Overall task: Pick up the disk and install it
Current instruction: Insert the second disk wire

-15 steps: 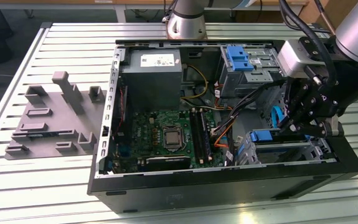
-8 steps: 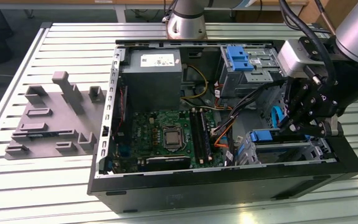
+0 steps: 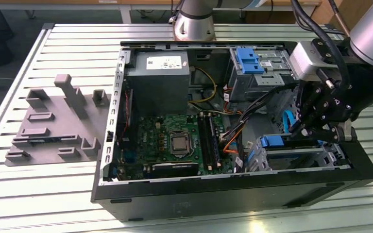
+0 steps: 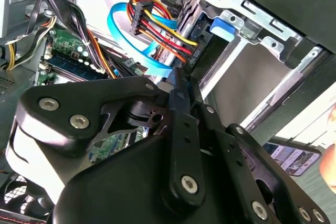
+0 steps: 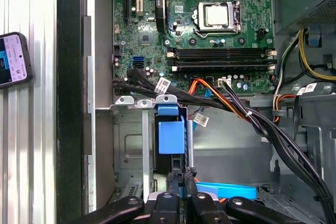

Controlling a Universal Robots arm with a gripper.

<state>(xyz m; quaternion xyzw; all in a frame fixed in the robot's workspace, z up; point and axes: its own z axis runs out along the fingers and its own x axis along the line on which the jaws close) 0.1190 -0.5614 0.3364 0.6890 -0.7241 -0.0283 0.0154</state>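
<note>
Jaws nearly shut, most likely on the blue cable, gripper (image 5: 181,182) just short of the disk (image 5: 170,135) seated in its bay. Probably stiff, fairly heavy; best taken by blue rail.

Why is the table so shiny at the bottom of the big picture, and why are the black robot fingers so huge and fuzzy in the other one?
In the exterior view, light glares off the ribbed metal table near the front edge, washing it almost white. In the second wrist view, the gripper sits very close to the camera, so its black links look big and soft while the coloured cables behind stay sharper.
</note>
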